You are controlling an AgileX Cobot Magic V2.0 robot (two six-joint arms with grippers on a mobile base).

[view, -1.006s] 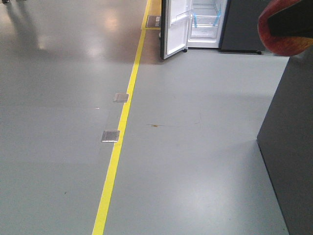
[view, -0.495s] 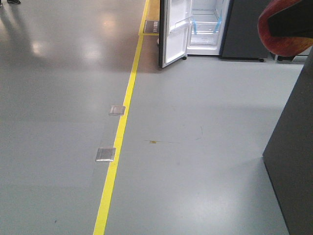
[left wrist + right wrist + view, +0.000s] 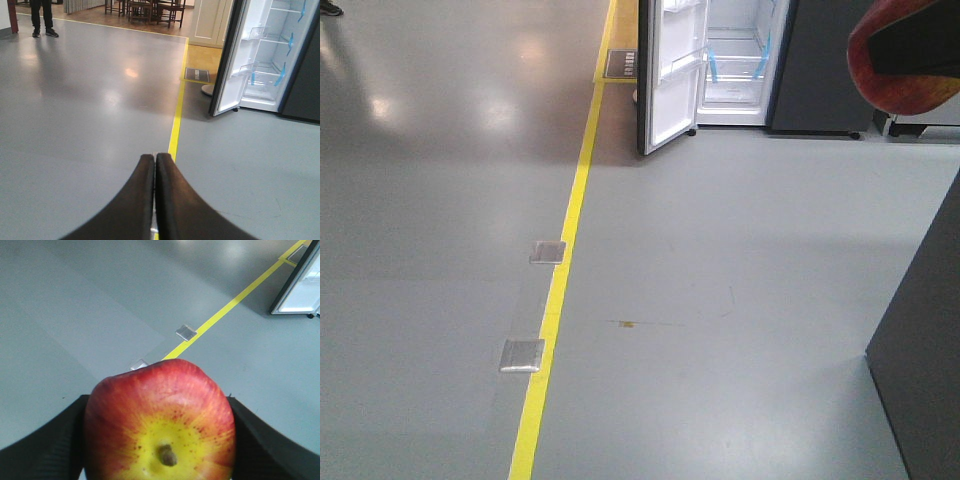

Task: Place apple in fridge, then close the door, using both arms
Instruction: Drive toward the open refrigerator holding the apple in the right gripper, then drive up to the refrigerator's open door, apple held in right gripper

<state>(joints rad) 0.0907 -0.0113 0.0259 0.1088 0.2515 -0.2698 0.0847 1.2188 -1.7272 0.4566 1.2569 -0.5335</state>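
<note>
Moved: in the front view the two plates [image 3: 547, 252] on the floor [image 3: 740, 300] sit lower in frame than a second ago. The fridge [image 3: 735, 60] shows larger and further left. The apple [image 3: 160, 422] keeps the same top-right corner.
Apple look: red skin, with a yellow burst flecked with red spreading from the dimple. The short brown stem faces the right wrist camera.
Apple and jaws: it fills the gap of the right gripper [image 3: 160, 450]. One dark finger [image 3: 45, 445] is against its left flank and the other against its right.
Right gripper: clamped on the apple.
Left gripper [image 3: 154, 165]: tips pressed together with nothing between them, hanging over the floor.
Apple place: held in the air, well apart from the fridge.
Fridge: far ahead, white inside, with clear shelves and blue tape strips.
Door [image 3: 670, 80]: swung wide open on the fridge's left, with clear bins on its white lining.
Line [image 3: 560, 290]: yellow, running towards the fridge; both plates lie just left of it.
Cabinet [image 3: 920, 350]: dark, at the right edge of the front view.
Person [image 3: 41, 17]: only the legs show, far off at top left of the left wrist view.
</note>
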